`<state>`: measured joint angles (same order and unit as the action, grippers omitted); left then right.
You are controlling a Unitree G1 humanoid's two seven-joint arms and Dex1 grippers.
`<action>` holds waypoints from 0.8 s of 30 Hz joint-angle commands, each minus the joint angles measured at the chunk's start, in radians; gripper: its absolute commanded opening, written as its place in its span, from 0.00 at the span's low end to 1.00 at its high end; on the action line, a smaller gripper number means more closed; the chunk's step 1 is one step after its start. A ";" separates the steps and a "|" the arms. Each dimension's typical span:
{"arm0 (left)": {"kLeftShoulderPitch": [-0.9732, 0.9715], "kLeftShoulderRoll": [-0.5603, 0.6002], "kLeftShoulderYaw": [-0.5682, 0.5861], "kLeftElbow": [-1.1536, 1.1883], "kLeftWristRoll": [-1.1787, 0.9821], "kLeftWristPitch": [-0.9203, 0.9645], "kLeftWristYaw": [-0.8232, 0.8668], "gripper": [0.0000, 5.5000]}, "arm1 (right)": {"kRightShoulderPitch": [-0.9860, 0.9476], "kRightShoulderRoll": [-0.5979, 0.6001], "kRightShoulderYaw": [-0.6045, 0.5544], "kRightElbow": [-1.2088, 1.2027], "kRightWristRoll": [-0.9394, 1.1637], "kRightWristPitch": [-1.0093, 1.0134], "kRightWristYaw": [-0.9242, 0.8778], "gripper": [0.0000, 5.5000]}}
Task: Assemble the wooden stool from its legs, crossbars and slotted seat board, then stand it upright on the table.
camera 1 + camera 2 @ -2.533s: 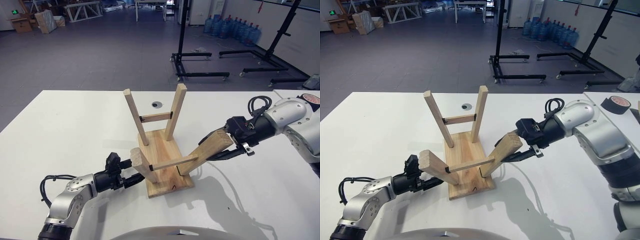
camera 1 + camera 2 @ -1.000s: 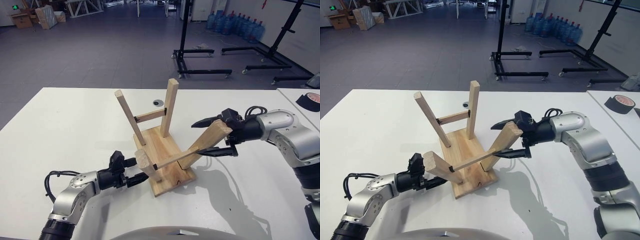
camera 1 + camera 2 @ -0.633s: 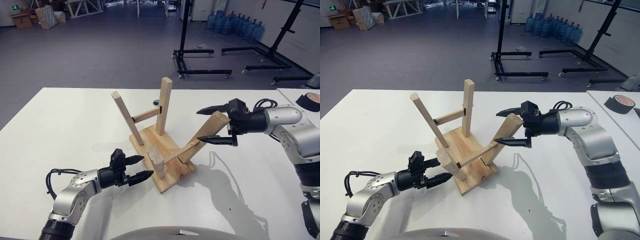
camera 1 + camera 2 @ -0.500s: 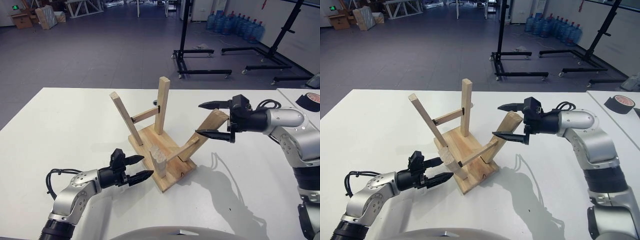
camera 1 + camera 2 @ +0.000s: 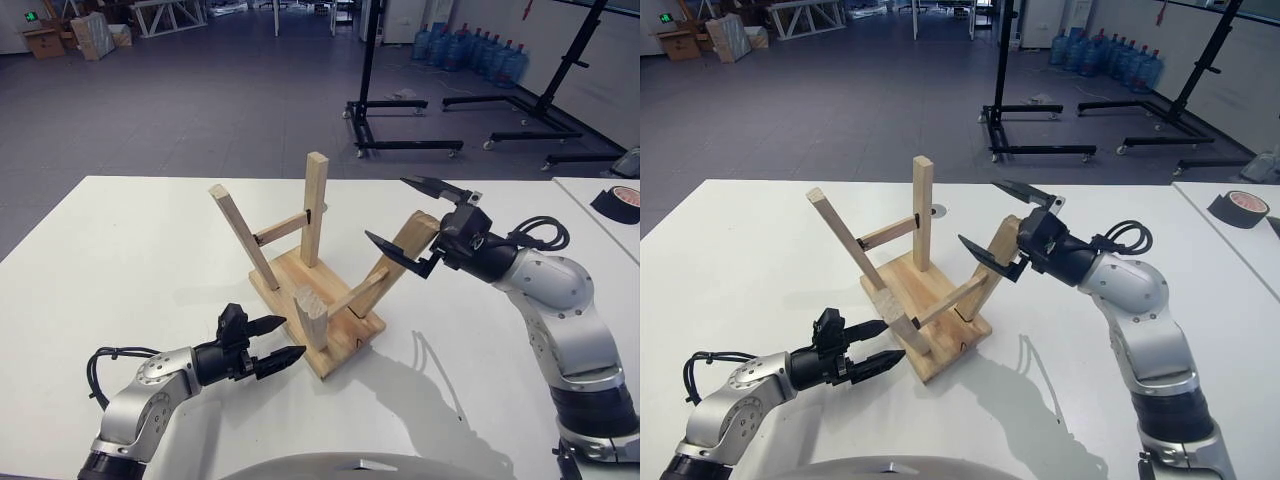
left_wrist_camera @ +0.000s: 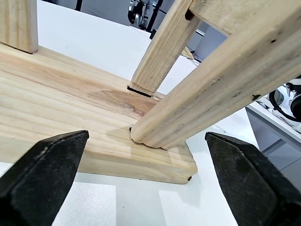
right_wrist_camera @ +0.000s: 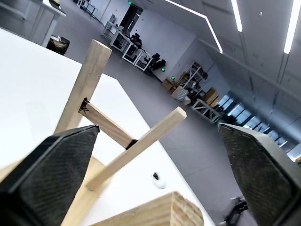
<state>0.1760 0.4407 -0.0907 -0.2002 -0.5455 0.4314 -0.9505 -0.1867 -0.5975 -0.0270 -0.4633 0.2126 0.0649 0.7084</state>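
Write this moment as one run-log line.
stool: inverted on table | left gripper: open beside near leg | right gripper: open around right leg

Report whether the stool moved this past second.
Yes. The stool slid to the robot's left: its upright leg, formerly right of the table hole, is now left of it.

The pale wooden stool [image 5: 318, 300] lies upside down on the table [image 5: 120, 260], seat board [image 5: 340, 352] flat, legs [image 5: 315, 205] skyward.

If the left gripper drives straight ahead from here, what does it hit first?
Likely the seat board edge, right below the nearest leg; the open left gripper sits close to it.
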 commanded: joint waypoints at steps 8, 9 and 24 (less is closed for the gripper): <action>0.029 -0.023 -0.012 -0.030 0.001 0.000 0.039 0.83 | 0.123 0.021 0.151 0.071 -0.572 -0.310 -0.237 0.85; 0.025 -0.021 -0.014 -0.028 0.001 0.003 0.036 0.83 | 0.165 0.012 0.201 0.134 -0.626 -0.297 -0.229 0.85; 0.026 -0.028 -0.013 -0.018 0.005 -0.005 0.040 0.83 | 0.006 -0.001 0.215 0.107 -0.739 -0.415 -0.354 0.85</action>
<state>0.2029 0.4148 -0.1037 -0.2245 -0.5441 0.4309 -0.9216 -0.1497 -0.5786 0.1909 -0.3542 -0.4586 -0.2788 0.3959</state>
